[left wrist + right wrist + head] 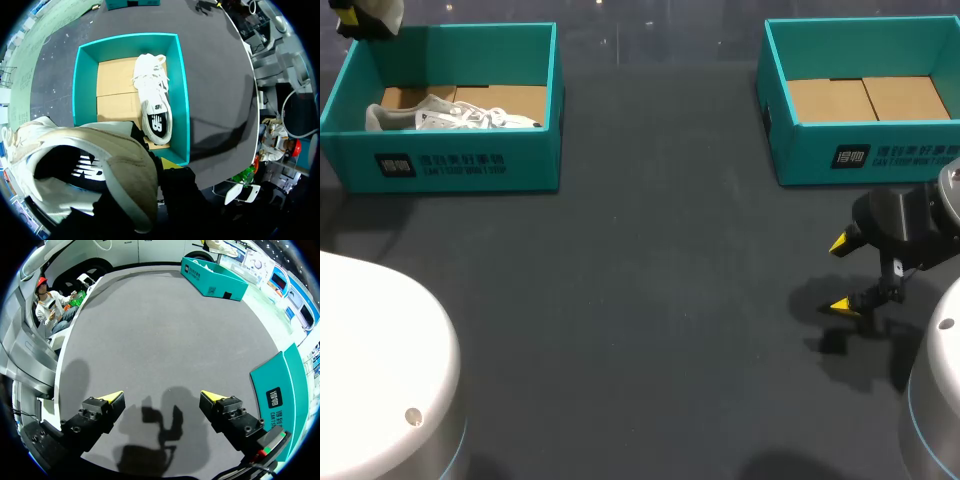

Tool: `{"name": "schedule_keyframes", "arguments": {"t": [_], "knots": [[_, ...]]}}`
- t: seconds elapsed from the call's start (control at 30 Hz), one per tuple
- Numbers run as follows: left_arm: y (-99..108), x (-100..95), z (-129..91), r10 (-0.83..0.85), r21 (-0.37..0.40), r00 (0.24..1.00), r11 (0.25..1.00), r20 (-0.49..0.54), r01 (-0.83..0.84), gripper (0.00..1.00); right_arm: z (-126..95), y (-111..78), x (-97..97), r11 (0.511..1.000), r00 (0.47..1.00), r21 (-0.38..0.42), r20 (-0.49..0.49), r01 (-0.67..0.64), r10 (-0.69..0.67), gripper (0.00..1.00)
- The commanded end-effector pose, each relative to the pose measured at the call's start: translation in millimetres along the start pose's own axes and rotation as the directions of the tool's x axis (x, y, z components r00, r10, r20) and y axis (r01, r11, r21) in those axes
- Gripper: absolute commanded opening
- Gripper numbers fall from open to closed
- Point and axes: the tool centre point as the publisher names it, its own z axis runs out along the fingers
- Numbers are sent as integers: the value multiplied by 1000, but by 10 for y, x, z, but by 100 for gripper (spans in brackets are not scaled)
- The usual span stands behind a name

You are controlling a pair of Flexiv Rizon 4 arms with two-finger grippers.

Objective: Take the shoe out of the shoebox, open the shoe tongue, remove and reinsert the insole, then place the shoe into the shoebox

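A white shoe [450, 117] lies inside the left teal shoebox [460, 165], along its front side. In the left wrist view that shoe [154, 102] is straight below, in the shoebox [80, 90]. My left gripper [162, 167] hangs high above this box, shut on a second, cream-coloured shoe [100, 160]. The shoe hides most of the fingers. In the head view only a yellow tip of the left gripper [353, 18] and a bit of the held shoe [385, 10] show at the far left corner. My right gripper [845, 275] stands open and empty just above the table at the right.
A second teal shoebox [865, 150] with only a cardboard floor stands at the back right, just beyond my right gripper [162, 397]; its wall [280, 390] is beside the right finger. Dark table [650, 300] lies between the two boxes.
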Motion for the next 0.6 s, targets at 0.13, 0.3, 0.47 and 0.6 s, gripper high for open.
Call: {"name": "schedule_keyframes", "arguments": {"t": [0.13,0.3,0.47,0.6], "knots": [[10,-113,-22,0,0,999,1000,-35,0,0,-1,-3,14,1000,1000,1,2,1,-1,100],[11,-132,-8,28,0,999,1000,-17,-28,0,-1,-3,14,1000,1000,1,2,1,-1,100],[142,-242,36,233,39,972,972,2,-233,0,-1,-3,14,1000,1000,1,2,1,-1,100],[211,-285,52,418,61,908,906,24,-419,0,-1,-3,14,1000,1000,1,2,1,-1,100]]}}
